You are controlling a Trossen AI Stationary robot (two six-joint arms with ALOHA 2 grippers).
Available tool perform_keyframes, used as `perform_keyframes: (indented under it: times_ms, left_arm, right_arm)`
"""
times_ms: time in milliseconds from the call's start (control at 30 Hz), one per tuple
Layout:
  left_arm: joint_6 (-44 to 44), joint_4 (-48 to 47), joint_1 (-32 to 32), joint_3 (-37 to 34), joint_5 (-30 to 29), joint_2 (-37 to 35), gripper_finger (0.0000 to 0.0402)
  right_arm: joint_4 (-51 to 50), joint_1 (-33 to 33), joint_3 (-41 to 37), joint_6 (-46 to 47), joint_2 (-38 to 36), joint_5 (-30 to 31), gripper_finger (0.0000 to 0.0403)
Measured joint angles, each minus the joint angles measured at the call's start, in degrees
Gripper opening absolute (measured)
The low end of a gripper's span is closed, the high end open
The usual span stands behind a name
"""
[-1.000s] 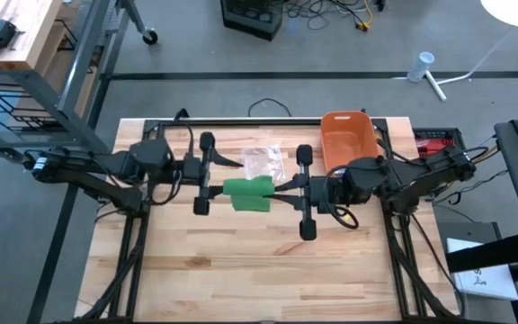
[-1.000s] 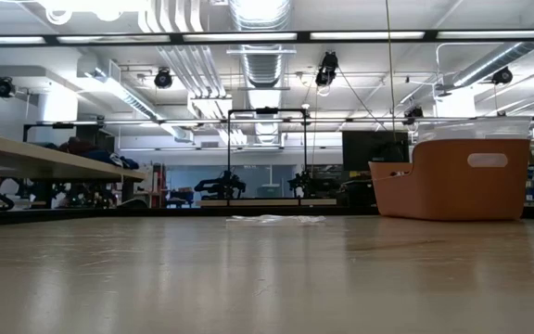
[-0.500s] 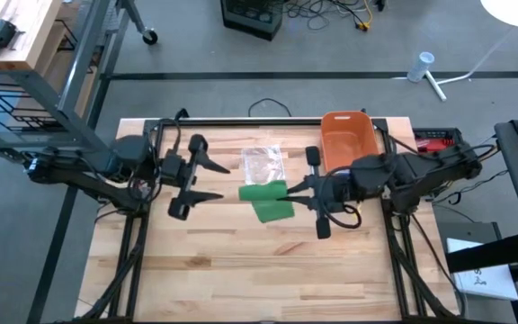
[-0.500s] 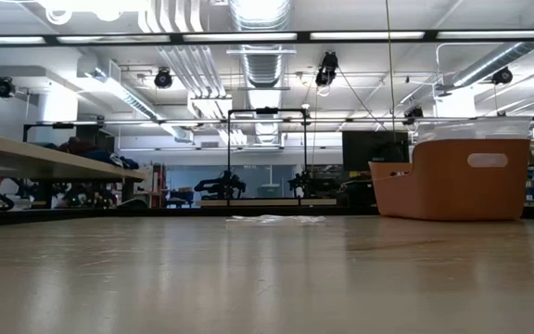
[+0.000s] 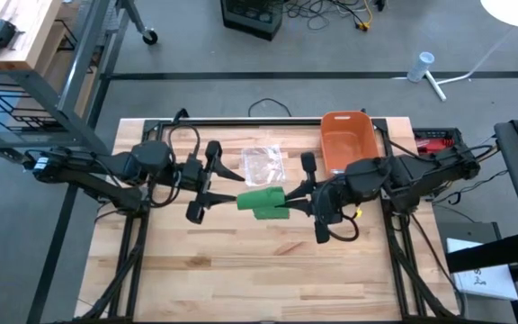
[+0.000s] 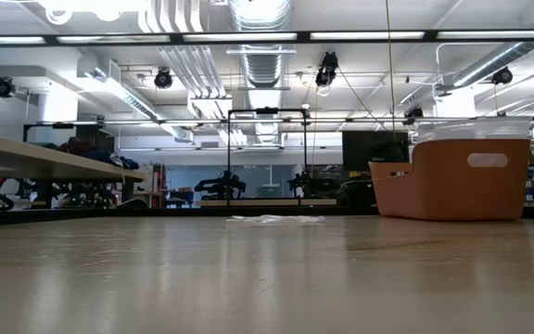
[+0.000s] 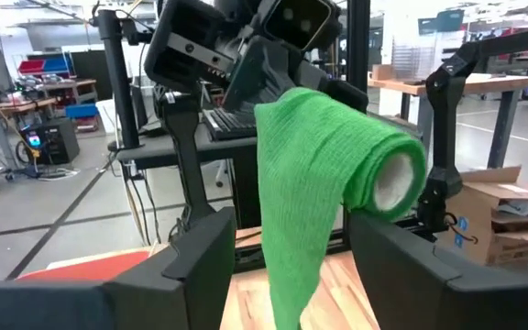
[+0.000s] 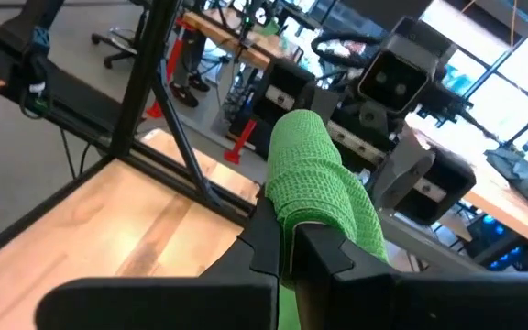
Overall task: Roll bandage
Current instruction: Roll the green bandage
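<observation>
The green bandage point(image 5: 261, 200) is a partly wound roll held above the middle of the table. It has a white core point(image 7: 392, 179), and a loose tail point(image 7: 287, 266) hangs below it. My right gripper point(image 5: 288, 200) comes from the table's right and is shut on the roll point(image 8: 314, 174). My left gripper point(image 5: 234, 189) comes from the table's left and is open. In the left wrist view its fingers point(image 7: 200, 266) stand on either side of the hanging tail, apart from it. My right gripper pinches the bandage roll between its two shut fingers point(image 8: 269, 243), at the roll's end that faces it point(image 8: 305, 215). The fingers come about level from the table's right. The roll is lifted clear of the table, and its tail hangs slack.
An orange bin point(image 5: 346, 137) stands at the far right of the table, also seen in the low view point(image 6: 466, 181). A clear plastic wrapper point(image 5: 263, 162) lies on the wood behind the bandage. The near half of the table point(image 5: 268, 279) is bare wood.
My left gripper drew back from the bandage toward the table's left with its fingers spread wider, then came back to the hanging tail. My right gripper rolled its wrist. The bandage stayed a partly wound roll with a hanging tail.
</observation>
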Motion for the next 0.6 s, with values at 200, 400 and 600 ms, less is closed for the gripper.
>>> perform_keyframes:
  times_ms: [200, 400, 600]
  left_arm:
    - [0.0, 0.1, 0.0, 0.0, 0.0, 0.0, 0.0197]
    - [0.0, 0.3, 0.0, 0.0, 0.2, 0.0, 0.0189]
    - [-0.4, 0.2, 0.0, -0.1, 0.2, 0.3, 0.0177]
  right_arm:
    - [-1.7, 0.0, 0.0, 0.0, 0.0, 0.4, 0.0003]
    - [-2.3, -0.1, 0.0, 0.0, 0.0, 0.5, 0.0003]
    - [-2.9, 0.0, 0.0, 0.2, 0.0, 4.5, 0.0003]
